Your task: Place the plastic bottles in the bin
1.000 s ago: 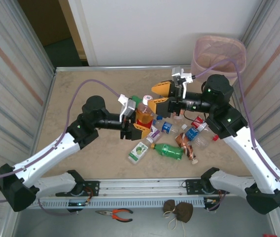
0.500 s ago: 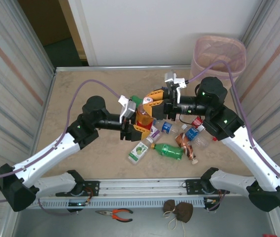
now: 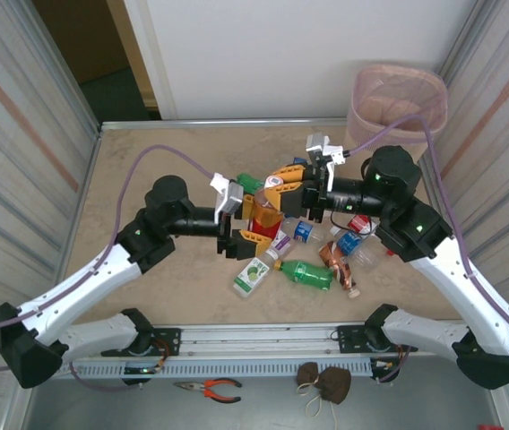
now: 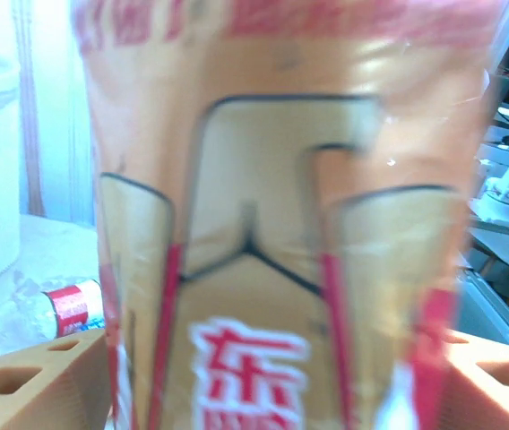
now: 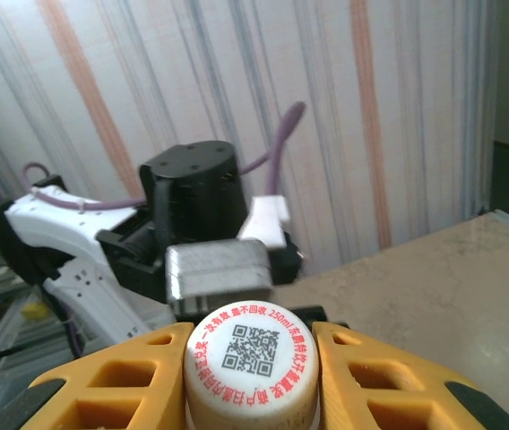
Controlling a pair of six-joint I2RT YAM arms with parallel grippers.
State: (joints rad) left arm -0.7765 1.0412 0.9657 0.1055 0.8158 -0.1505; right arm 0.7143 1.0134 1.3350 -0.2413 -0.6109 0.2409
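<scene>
An orange bottle with a red-and-white label [image 3: 268,213] stands upright above the pile, filling the left wrist view [image 4: 281,224]. My right gripper [image 3: 277,190] is shut on its white cap [image 5: 252,358], one yellow finger pressed to each side. My left gripper [image 3: 253,220] is open, its fingers spread on either side of the bottle's body. On the table below lie a green bottle [image 3: 306,273], a white fruit-labelled one [image 3: 253,275] and clear ones with blue labels [image 3: 304,231]. The pink bin [image 3: 396,103] stands at the far right corner.
A crumpled brown-labelled bottle [image 3: 337,260] lies among the bottles. Another green bottle [image 3: 248,182] sits behind the left gripper. Orange-handled pliers [image 3: 210,387] and a brown pouch [image 3: 322,381] lie below the front rail. Striped walls close in both sides.
My right gripper came in from the right and shut on the bottle's cap. My left gripper's fingers have spread apart from the bottle's body.
</scene>
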